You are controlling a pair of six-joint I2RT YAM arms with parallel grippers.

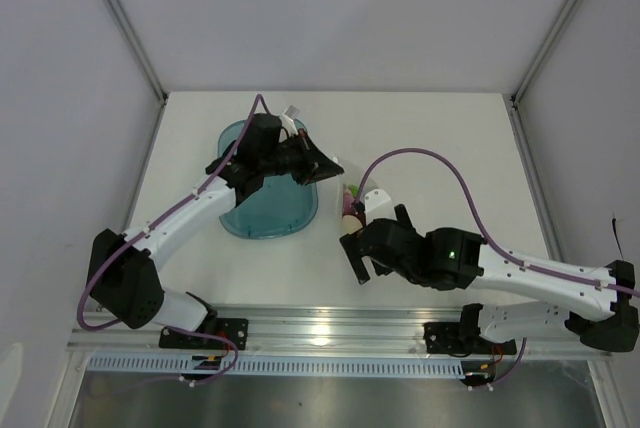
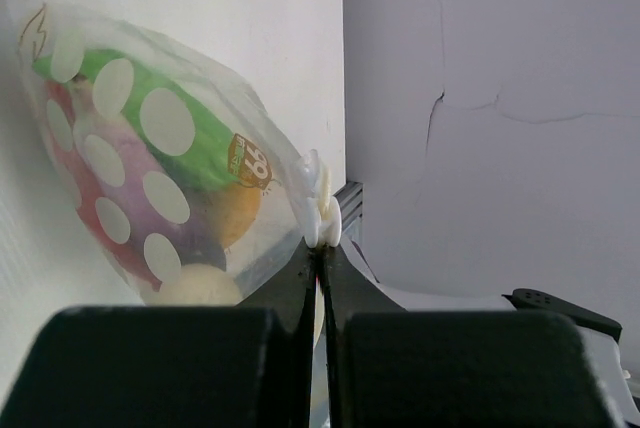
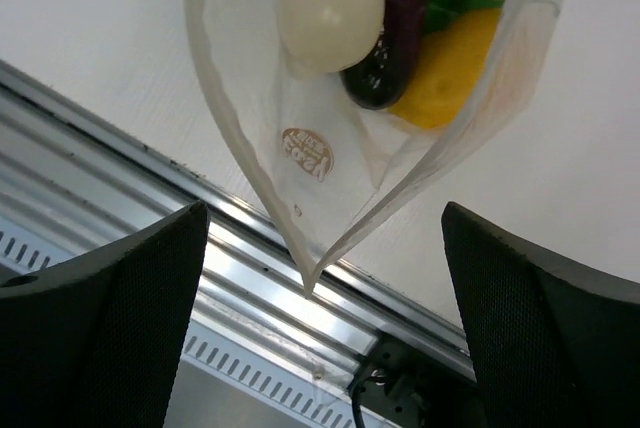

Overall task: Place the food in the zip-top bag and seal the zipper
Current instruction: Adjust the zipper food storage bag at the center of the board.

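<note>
While L fingers [image 2: 290,293] pinch zip-top bag [image 2: 165,120] edge, R fingers [image 3: 110,328] gape wide — food [image 3: 330,3] inside.

There is one zip-top bag [image 3: 300,153], and through its dotted plastic five toy foods can be counted: one light green pod [image 2: 200,138], one red chili [image 2: 80,193], one purple piece [image 3: 400,8], one yellow-orange piece [image 3: 450,83] and one white ball [image 3: 330,3]. A darker green patch [image 3: 440,3] may be a sixth, but that cannot be told. One teal tub [image 1: 262,216] sits on the one tabletop [image 1: 420,128], and there are two arms, the left arm [image 1: 180,213] and the right arm [image 1: 540,273], each with one claw: the left claw [image 2: 322,248] and the right claw [image 3: 322,210].
</note>
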